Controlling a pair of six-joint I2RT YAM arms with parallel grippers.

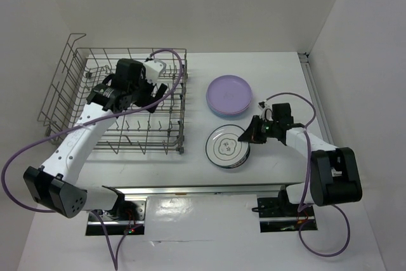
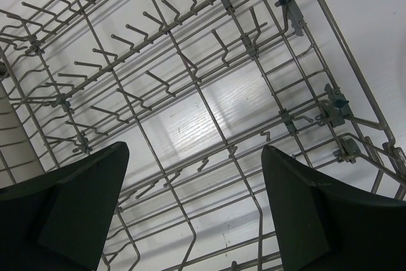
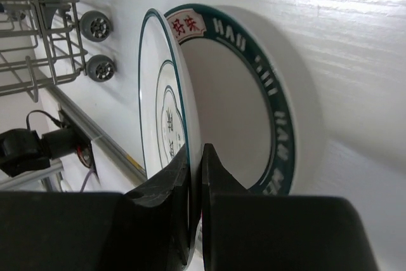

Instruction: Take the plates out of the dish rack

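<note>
My right gripper (image 3: 195, 157) pinches a teal-rimmed plate (image 3: 162, 112) against the lettered plate (image 3: 254, 93) beneath; I'd lower it and let go. Left gripper (image 2: 193, 152) is spread wide, the dish rack (image 2: 203, 96) below it.

Your left arm (image 1: 85, 132), across the left half of the top view, is a run of white shells between black joint housings. It ends in a blocky black left base (image 1: 54, 191) at lower left. A lavender left cable (image 1: 13, 163) loops wide off it. In the left wrist view, your left gripper (image 2: 195, 157) shows matte charcoal wedge fingers (image 2: 76, 214) with flat, angular faces in the bottom corners. Your right arm (image 1: 304, 139), right of centre in the top view, has the same white shell, a rounded black right base (image 1: 336, 176) and a thinner lavender right cable (image 1: 307, 112). Your right gripper (image 3: 196, 153) is smooth black and tapers.
</note>
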